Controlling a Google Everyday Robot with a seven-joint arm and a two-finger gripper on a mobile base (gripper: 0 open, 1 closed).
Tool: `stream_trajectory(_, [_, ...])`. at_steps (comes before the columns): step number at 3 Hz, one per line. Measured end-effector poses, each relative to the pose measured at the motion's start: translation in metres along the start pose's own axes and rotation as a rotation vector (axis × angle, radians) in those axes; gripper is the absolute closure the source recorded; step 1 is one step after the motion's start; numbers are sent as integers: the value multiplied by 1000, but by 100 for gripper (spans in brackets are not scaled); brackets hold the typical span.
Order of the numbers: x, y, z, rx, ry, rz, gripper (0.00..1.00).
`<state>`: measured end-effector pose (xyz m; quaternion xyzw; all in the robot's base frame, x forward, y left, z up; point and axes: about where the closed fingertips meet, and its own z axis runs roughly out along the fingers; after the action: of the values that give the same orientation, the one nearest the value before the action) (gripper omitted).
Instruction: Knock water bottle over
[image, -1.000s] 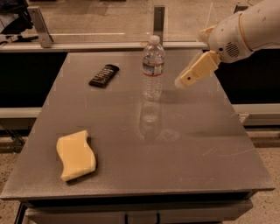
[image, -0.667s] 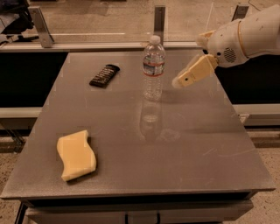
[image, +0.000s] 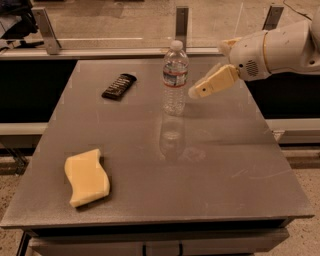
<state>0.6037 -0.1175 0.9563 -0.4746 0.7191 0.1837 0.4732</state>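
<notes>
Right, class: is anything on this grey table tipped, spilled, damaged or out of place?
Nothing stands out. The clear ribbed plastic water bottle stands upright, capped; the black snack bar and wavy yellow sponge lie flat. The robot's hand hovers close beside the bottle.

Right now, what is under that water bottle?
The water bottle stands upright on the grey table; its base hides the spot beneath. The gripper hovers close beside it, at label height.

Nothing is legible on the label (image: 175, 78) of the water bottle (image: 174, 100), with the gripper (image: 198, 92) just beside it
</notes>
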Motion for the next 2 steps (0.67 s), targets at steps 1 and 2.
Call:
stream_trajectory(1, [-2,-1,8,4,-36,10,0])
stream_trajectory(2, [-3,-3,15,8,-58,16,0])
